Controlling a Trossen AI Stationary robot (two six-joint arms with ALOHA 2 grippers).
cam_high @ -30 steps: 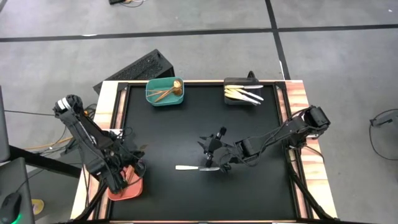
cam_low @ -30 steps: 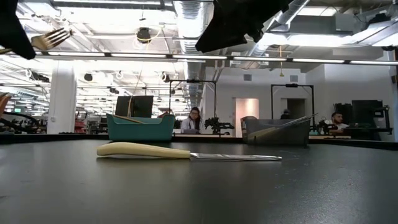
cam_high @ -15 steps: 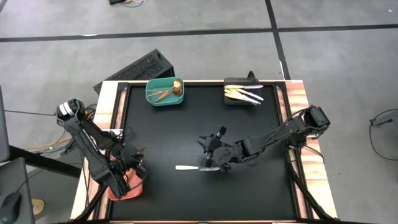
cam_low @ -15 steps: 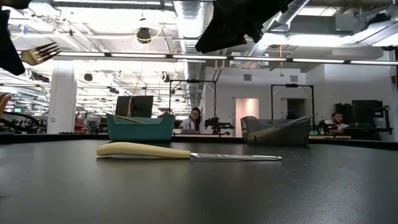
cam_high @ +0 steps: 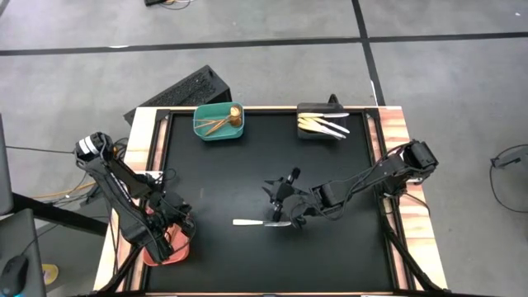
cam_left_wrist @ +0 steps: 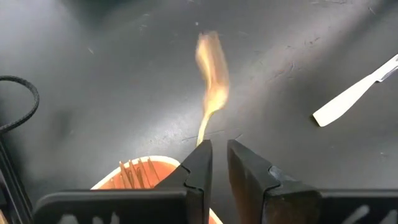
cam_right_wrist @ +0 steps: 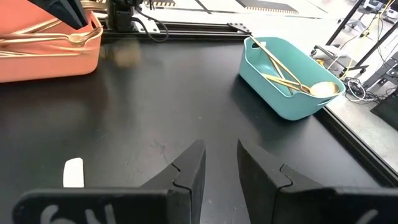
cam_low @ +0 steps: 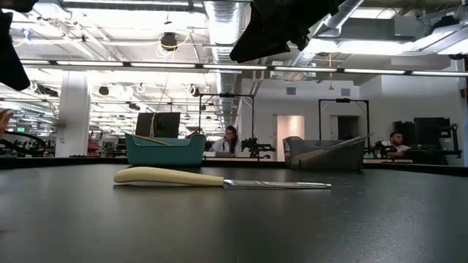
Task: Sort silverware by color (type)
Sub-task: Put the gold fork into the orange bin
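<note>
My left gripper (cam_left_wrist: 217,146) hangs over the salmon bin (cam_high: 169,247) at the table's near left, its fingers a narrow gap apart with nothing between them. A gold fork (cam_left_wrist: 211,74) shows blurred just beyond its fingertips. More gold forks (cam_left_wrist: 134,171) lie in the bin. A white-handled knife (cam_high: 260,222) lies flat on the black mat at mid-table. My right gripper (cam_right_wrist: 217,155) stands open above and just right of the knife's blade end. My left gripper: the blurred fork's handle end (cam_left_wrist: 202,134) lies right at one fingertip (cam_left_wrist: 202,152). I cannot tell whether it touches that finger. No part of the fork sits between the two fingers.
A teal bin (cam_high: 219,124) with gold spoons stands at the far edge, left of middle. A black bin (cam_high: 322,125) with white-handled knives stands to its right. Bare black mat (cam_high: 247,173) lies between the bins and the knife. People sit in the room beyond the table.
My left gripper has sunk a little toward the salmon bin. The gold fork that showed high at the left of the low view dropped lower and then went out of that view. My right gripper and the knife have kept still.
</note>
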